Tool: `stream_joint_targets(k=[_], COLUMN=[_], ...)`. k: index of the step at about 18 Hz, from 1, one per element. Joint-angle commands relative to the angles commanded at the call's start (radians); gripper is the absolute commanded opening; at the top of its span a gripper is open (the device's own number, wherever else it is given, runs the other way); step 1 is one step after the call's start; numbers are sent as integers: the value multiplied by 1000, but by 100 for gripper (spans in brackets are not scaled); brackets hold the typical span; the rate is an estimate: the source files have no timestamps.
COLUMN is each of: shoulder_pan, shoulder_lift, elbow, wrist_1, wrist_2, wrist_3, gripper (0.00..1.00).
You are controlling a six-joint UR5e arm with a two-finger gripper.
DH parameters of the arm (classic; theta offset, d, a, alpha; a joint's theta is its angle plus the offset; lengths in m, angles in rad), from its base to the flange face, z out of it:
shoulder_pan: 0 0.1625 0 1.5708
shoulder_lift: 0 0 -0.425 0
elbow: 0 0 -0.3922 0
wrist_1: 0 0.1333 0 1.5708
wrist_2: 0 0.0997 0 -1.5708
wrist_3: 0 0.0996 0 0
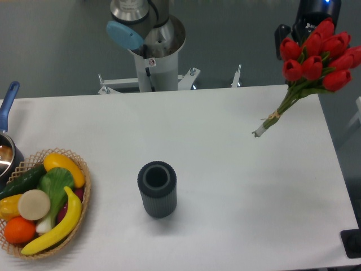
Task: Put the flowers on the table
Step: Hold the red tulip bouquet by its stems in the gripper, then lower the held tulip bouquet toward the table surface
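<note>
The flowers [316, 56], a bunch of red tulip buds on green stems tied with a tan band, hang tilted in the air over the far right corner of the white table [237, 192]. Their cut stem ends [260, 132] point down-left, well above the tabletop. My black gripper [313, 20] is at the top right, right behind the buds. Its fingers are hidden by the blooms, and it holds the bunch up near the heads. The dark grey ribbed vase [157, 188] stands upright and empty at the table's front middle, well left of the flowers.
A wicker basket [84, 169] of fruit and vegetables sits at the front left. A pot with a blue handle [7, 101] is at the left edge. The arm's base [151, 51] stands behind the table's far edge. A black object [352, 244] is off the front right corner.
</note>
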Motion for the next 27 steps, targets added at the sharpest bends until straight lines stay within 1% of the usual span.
stream_joint_targets(k=[6,13,16,18,22,24,27], shoulder_pan=[3,2,-2,-3,-15,-49,-125], shoulder_lift=[15,17,29,35,51,61,61], elbow=[-24,-25,-26,-28,-28,-31,-38], wrist_1=[2,2,0,-2,-2,-5,-8], wrist_2=[0,2,8,55,201,286,472], wrist_3=[26,26,26,28,41,61,83], gripper=[49,49,49,49,49,49,49])
